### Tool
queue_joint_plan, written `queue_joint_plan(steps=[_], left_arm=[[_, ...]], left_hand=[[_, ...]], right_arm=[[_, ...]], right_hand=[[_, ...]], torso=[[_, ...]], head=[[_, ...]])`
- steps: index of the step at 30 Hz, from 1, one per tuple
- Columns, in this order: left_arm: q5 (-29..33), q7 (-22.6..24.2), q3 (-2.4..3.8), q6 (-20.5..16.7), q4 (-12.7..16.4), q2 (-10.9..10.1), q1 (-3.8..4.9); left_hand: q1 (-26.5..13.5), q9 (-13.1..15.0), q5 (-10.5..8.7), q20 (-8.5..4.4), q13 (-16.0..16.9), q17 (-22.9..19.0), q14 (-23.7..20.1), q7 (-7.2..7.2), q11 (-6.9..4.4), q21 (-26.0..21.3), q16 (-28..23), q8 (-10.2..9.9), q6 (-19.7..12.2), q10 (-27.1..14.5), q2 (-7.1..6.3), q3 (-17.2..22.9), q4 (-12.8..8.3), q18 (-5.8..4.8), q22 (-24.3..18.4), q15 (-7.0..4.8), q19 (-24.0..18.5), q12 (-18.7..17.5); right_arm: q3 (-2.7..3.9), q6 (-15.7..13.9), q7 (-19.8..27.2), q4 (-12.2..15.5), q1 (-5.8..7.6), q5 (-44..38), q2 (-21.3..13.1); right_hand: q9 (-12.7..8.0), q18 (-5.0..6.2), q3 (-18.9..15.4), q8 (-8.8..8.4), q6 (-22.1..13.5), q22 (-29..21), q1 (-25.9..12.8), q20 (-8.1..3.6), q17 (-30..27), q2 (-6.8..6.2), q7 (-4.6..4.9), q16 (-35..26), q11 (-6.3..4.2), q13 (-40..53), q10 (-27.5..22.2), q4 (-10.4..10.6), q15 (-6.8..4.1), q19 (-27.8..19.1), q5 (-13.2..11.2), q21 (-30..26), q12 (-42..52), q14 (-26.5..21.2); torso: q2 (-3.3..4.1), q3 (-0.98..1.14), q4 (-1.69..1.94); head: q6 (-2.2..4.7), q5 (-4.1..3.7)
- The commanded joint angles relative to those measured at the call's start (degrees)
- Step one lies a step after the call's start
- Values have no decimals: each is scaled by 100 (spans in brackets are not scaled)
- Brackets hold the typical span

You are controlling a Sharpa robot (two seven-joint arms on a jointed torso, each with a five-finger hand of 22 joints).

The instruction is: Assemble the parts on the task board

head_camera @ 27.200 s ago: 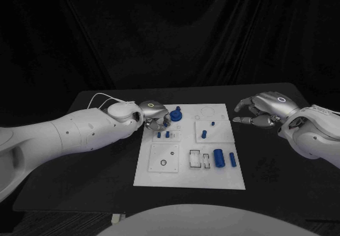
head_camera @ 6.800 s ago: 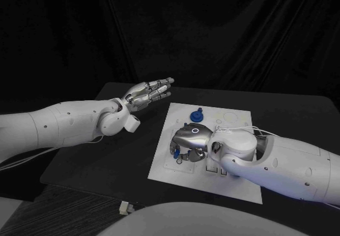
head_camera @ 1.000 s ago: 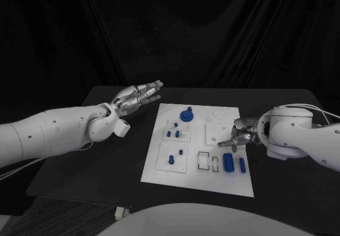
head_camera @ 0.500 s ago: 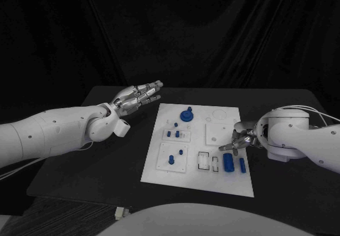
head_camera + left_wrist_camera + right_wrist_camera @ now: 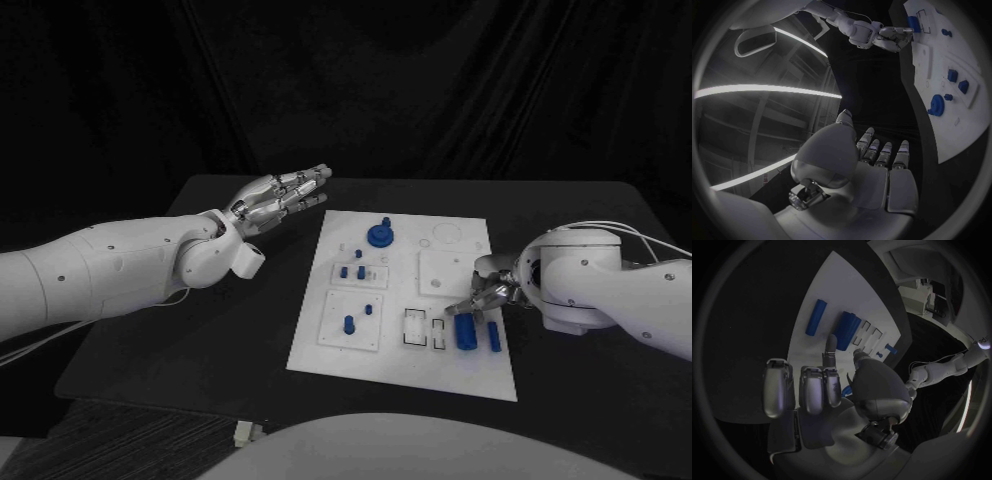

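Two hands: left hand (image 5: 280, 196) raised flat, holding nothing, left of the board (image 5: 405, 355); right hand (image 5: 488, 293) empty, fingers loosely apart, over the cylinder (image 5: 466, 330).

The white rectangular task board (image 5: 325, 352) lay mid-table with bare black tabletop (image 5: 188, 340) open along its left and near edges. The silver right hand (image 5: 488, 294) hung just above the board's right edge, fingers apart, beside the thick blue cylinder (image 5: 464, 331) and the thin blue rod (image 5: 493, 336), crowding that side. The silver left hand (image 5: 277, 198) stood raised beyond the board's far left corner, fingers extended together, off the plate. On the board, the round blue knobbed piece (image 5: 379, 235) and small upright blue pegs (image 5: 352, 271) broke up the far left part.
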Motion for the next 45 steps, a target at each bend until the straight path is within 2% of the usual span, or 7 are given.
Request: queue_joint_plan(steps=[1,25,27,29,31,36,45], left_arm=[[41,354,6,74,-1,8,-10],[41,324,6,120,-5,6,-26],[41,321,6,125,-5,4,-27],[41,319,6,130,-5,4,-28],[41,317,6,132,-4,2,-28],[41,315,6,135,-5,-2,-30],[41,309,6,137,-9,-4,-31]], left_hand=[[65,4,17,32,-2,-10,8,11,46,13,-22,24,6,10,16,25,20,100,10,-24,-3,33],[82,4,43,31,-1,-10,8,21,58,19,-22,24,8,13,21,34,10,104,42,-21,3,36],[83,4,45,32,-1,-10,8,22,59,20,-22,24,8,14,23,35,10,104,47,-20,4,37],[83,4,45,32,-1,-10,8,22,59,20,-22,24,8,14,23,35,10,104,47,-20,4,37],[83,4,45,32,-1,-10,8,22,59,20,-22,24,8,14,23,35,10,104,47,-20,4,37],[89,2,61,35,3,-10,8,25,66,22,-22,21,-3,29,37,42,11,107,51,-14,7,52],[90,1,66,36,5,-10,8,26,69,21,-22,20,-7,35,39,44,10,107,46,-15,7,58]], right_arm=[[1,-19,-92,-21,-27,-72,19],[1,352,-113,-150,-221,-74,155],[1,333,-112,-153,-229,-74,164],[1,295,-109,-153,-234,-74,167],[1,237,-99,-149,-238,-74,165],[1,58,-62,-137,-244,-9,141],[2,-379,12,-99,-245,540,60]], right_hand=[[13,-37,-29,-54,-70,1199,-41,16,1508,-24,-3,14,-1,1508,599,-12,23,197,42,-51,14,605],[107,14,43,-386,-288,1127,365,100,1472,-127,91,-4,62,1508,599,-405,102,108,632,-280,14,597],[136,18,134,-462,-350,1123,582,110,1454,-114,107,-13,78,1508,599,-607,114,103,1083,-303,14,593],[143,19,144,-473,-354,1122,592,113,1458,-110,110,-11,79,1508,599,-628,116,102,1144,-308,14,594],[145,23,306,-574,-448,1119,740,112,1440,-114,123,-20,94,1508,599,-782,125,98,2242,-325,14,590],[147,27,880,-732,-472,1114,726,128,1392,-218,136,-45,100,1508,599,-998,131,94,4052,-360,14,580],[468,27,1642,-575,-383,1117,603,95,1326,-315,93,-79,55,1508,599,-1393,94,101,5183,-366,14,566]], torso=[[-4,0,-2],[-2,0,-4],[-1,1,-3],[-1,0,-1],[1,0,1],[0,0,2],[-2,-2,1]], head=[[0,-2],[0,11],[0,8],[0,8],[0,12],[0,25],[0,55]])
